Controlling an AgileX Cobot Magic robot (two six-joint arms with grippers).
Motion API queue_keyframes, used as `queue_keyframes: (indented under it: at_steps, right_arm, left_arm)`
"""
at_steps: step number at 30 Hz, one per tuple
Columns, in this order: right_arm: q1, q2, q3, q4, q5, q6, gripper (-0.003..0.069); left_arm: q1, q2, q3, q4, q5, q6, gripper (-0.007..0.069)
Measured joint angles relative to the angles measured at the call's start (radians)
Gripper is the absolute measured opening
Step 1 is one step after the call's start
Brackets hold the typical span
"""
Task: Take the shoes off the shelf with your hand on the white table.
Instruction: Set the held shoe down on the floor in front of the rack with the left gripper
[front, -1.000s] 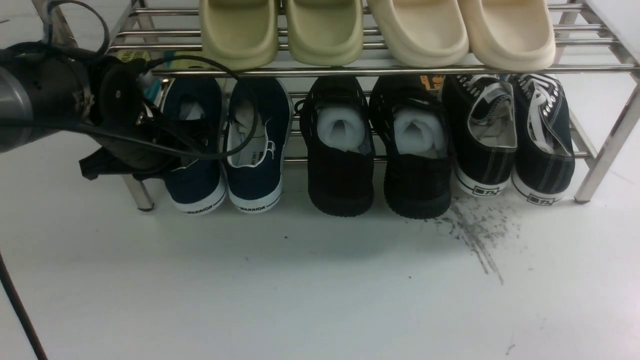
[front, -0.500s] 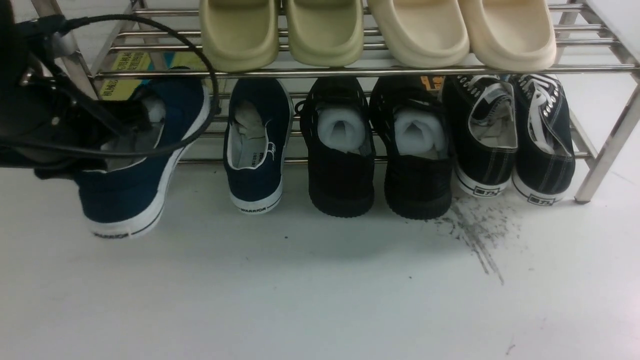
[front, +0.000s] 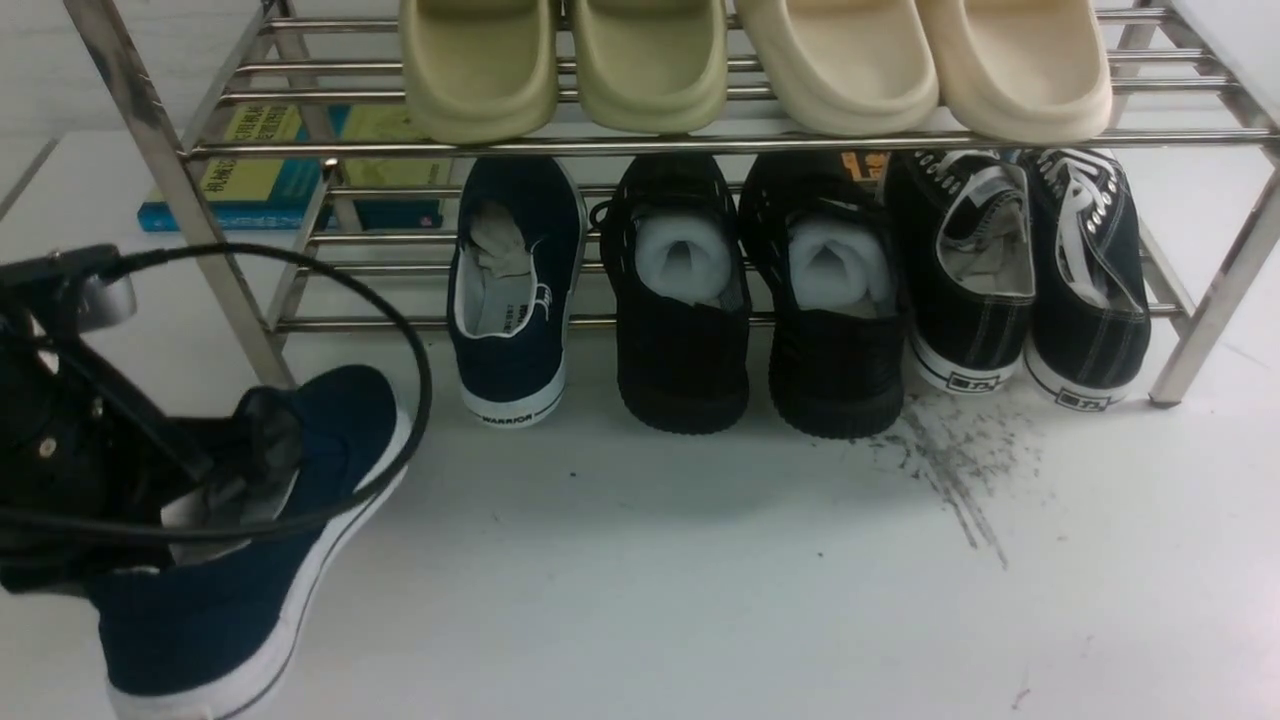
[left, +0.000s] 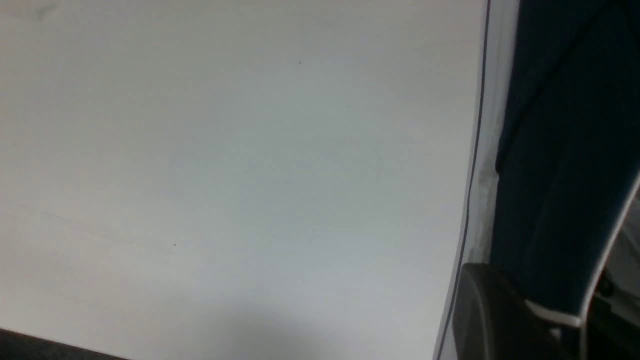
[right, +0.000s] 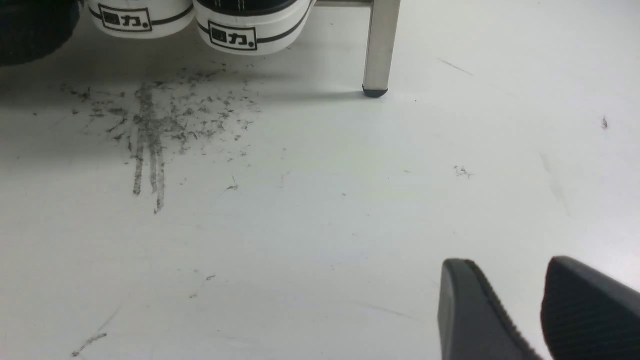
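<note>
Since one finger of the left gripper (front: 215, 485) sits down inside the opening of the navy shoe (front: 330, 440), and the left wrist view shows another finger (left: 487, 315) against the outside of the canvas wall, I read it as clamped on that shoe's collar. That thin rim is the only easy place to pinch a slip-on, which is why the shoe hangs tilted, toe towards the shelf (front: 700, 143) and heel towards me. It is clear of the rack, over the white table (front: 700, 580), just in front of the left leg. Its heel runs off the bottom of the front view, so I cannot tell whether the sole touches down.

The second navy shoe (front: 510, 290) sits on the lower tier beside the black mesh pair (front: 760, 300), heel overhanging the front bar, so its collar is easy to reach. My right gripper (right: 542, 305) hangs low over the table near the scuff streaks (right: 150, 130), pads a narrow gap apart and holding nothing, parked out of the way, I judge. I'd call this half done: set this one flat, then fetch its mate
</note>
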Motion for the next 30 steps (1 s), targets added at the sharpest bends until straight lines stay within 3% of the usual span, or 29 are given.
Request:
queue_keyframes:
  at_steps: [6, 11, 16, 21, 26, 30]
  right_arm:
    - [0.000, 0.000, 0.000, 0.000, 0.000, 0.000, 0.0240]
    - [0.000, 0.000, 0.000, 0.000, 0.000, 0.000, 0.0240]
    - [0.000, 0.000, 0.000, 0.000, 0.000, 0.000, 0.0240]
    - [0.000, 0.000, 0.000, 0.000, 0.000, 0.000, 0.0240]
    - [0.000, 0.000, 0.000, 0.000, 0.000, 0.000, 0.0240]
    - [0.000, 0.000, 0.000, 0.000, 0.000, 0.000, 0.0240]
  left_arm:
    - [-0.001, -0.038, 0.083, -0.046, -0.021, -0.006, 0.0044]
    - [-0.144, -0.042, 0.126, -0.037, -0.061, -0.041, 0.0046]
    - [-0.330, -0.042, 0.126, 0.011, -0.142, -0.175, 0.0046]
    - [-0.575, -0.002, 0.129, 0.117, -0.213, -0.439, 0.0050]
    - [-0.723, 0.080, 0.129, 0.223, -0.260, -0.633, 0.0052]
    - [-0.785, 0.138, 0.129, 0.277, -0.300, -0.739, 0.0054]
